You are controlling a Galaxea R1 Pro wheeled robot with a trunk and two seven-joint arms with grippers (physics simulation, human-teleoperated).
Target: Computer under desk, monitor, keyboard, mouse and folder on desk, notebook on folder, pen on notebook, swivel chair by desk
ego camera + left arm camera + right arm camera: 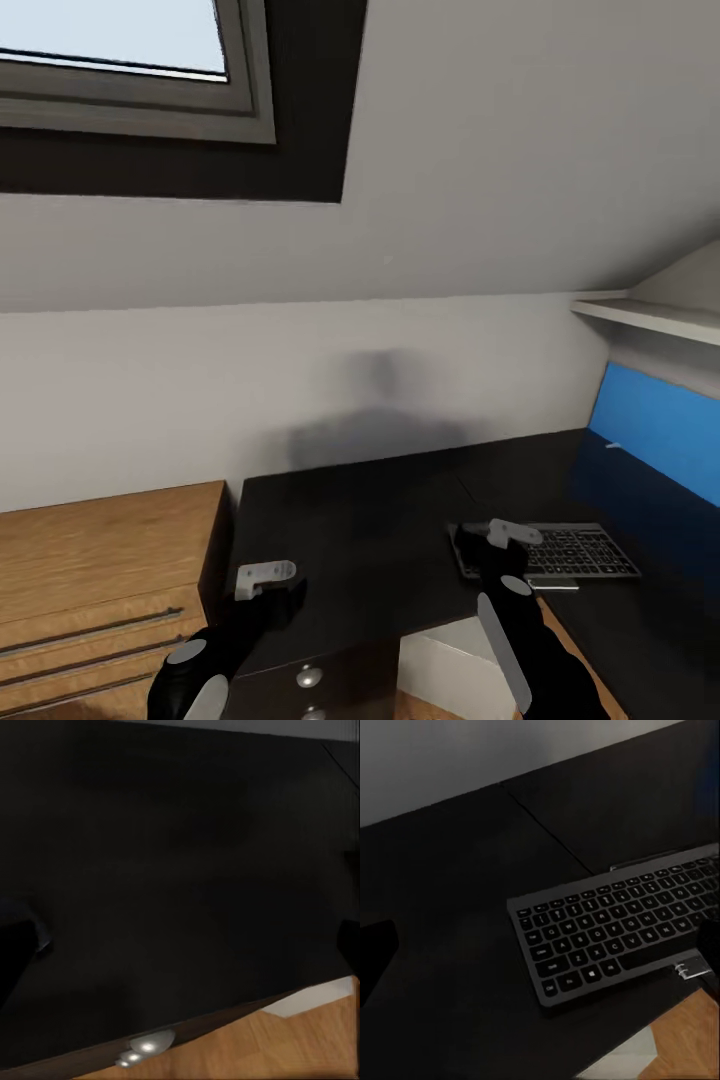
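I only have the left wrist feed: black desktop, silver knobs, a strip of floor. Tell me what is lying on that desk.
Observer: The keyboard lies flat on the desk, toward the robot's right side, near the front edge.
Operator: Now report what borders the desk on the left.
Observer: A light wooden drawer chest stands right beside the desk's left end, its top about level with the desktop.
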